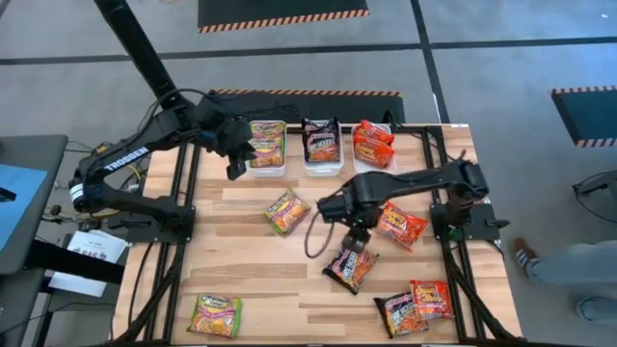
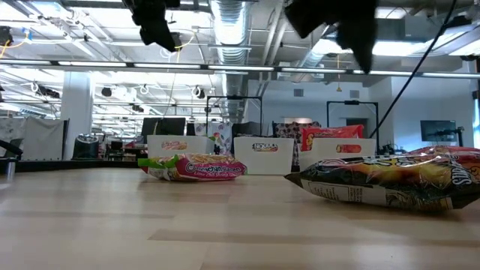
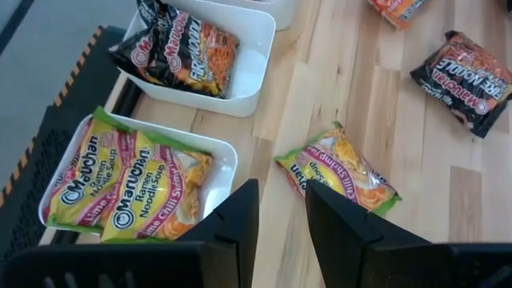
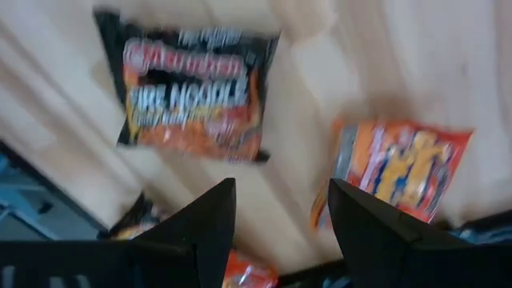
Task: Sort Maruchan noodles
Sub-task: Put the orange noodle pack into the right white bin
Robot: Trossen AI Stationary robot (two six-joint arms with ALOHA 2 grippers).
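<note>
We count three far bins (image 1: 267,166) part-filled; six noodle packets (image 1: 351,267) lie loose on the table. Left gripper (image 1: 236,166) hovers beside the green-packet bin, fingers slightly parted, empty. Right gripper (image 1: 355,238) hangs spread above a black packet.

Three white bins (image 1: 267,166), four green packets (image 1: 286,211), four black packets (image 1: 351,267), four red packets (image 1: 401,225)

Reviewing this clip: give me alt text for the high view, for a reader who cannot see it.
Overhead view of a wooden table: the right gripper, open, hovers over a dark noodle packet mid-table, while the left gripper hangs beside three white bins holding green, dark and red packets. Six packets lie loose on the table.
</note>
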